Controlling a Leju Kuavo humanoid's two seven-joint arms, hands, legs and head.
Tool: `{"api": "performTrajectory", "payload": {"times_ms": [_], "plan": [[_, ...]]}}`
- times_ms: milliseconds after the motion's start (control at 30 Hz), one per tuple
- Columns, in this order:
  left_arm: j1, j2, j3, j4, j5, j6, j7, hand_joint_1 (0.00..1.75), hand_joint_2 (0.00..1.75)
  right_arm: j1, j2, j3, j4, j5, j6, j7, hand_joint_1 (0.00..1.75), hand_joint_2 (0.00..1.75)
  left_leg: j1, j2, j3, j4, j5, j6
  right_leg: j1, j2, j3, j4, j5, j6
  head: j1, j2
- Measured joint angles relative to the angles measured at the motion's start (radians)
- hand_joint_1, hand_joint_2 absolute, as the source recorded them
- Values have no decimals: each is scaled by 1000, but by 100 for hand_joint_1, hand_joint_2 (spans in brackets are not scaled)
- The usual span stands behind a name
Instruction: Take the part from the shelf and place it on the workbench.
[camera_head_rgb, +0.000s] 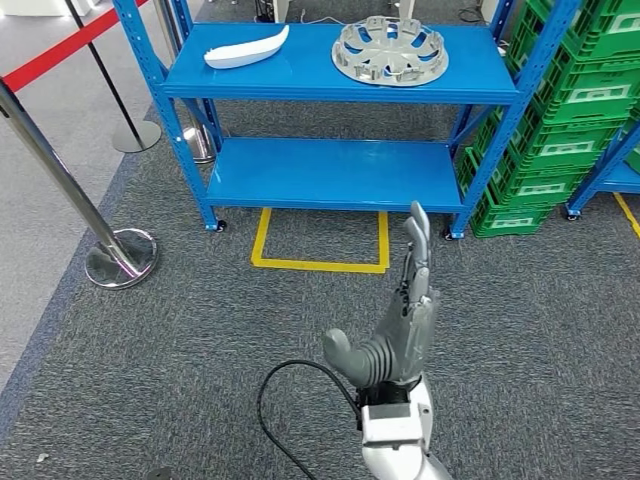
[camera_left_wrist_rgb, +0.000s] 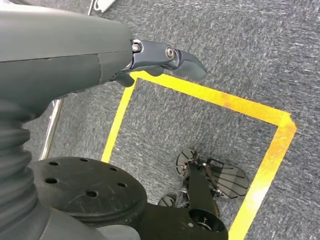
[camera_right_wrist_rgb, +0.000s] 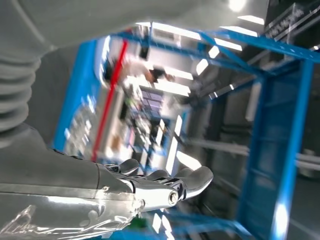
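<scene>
The right hand (camera_head_rgb: 400, 320) is raised over the grey carpet (camera_head_rgb: 189, 330) with its fingers (camera_head_rgb: 417, 245) straight and together, thumb (camera_head_rgb: 343, 352) spread out to the side, palm bare: released, holding nothing. In the right wrist view the same fingers (camera_right_wrist_rgb: 188, 181) lie extended side by side, shiny, with blurred blue framing and ceiling lights beyond them. A black cable (camera_head_rgb: 275, 415) loops from the wrist down across the carpet.

The left hand (camera_left_wrist_rgb: 113, 60) hangs low over the carpet; a dark fingertip (camera_left_wrist_rgb: 185, 62) reaches out straight past the grey cover, with nothing in it, though whether the other fingers are spread or curled I cannot tell.

Taking the blue shelf (camera_head_rgb: 332, 70) as the landmark: the hand is in front of it and well apart, its fingertips pointing toward the right end of the lower board. On the top board lie two parts, a white curved piece (camera_head_rgb: 245, 50) at the left end and a silver wheel cover (camera_head_rgb: 390, 50) right of centre, clear of each other. Yellow tape (camera_head_rgb: 321, 262) marks a rectangle on the carpet just in front of the shelf. Green crates (camera_head_rgb: 573, 110) are stacked just right of it. Chrome posts (camera_head_rgb: 106, 240) with a red belt (camera_head_rgb: 60, 45) stand to its left.
</scene>
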Motion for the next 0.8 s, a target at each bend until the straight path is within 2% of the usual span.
{"api": "performTrajectory", "payload": {"times_ms": [133,333,800], "plan": [[-1,-2,0,0,-10,0,3,0,175,0,0,0,0,30,-25,-10,0,175,0,0,0,0,0,0,0,0,0,0,0,0,0,0],[-1,-2,2,0,-11,0,4,0,175,0,-3,6,1,-7,-10,27,0,175,0,0,0,0,0,0,0,0,0,0,0,0,0,0],[-1,-2,7,0,-13,0,10,0,175,-1,-12,24,2,-4,-19,20,0,175,0,0,0,0,0,0,0,0,0,0,0,0,0,0]]}}
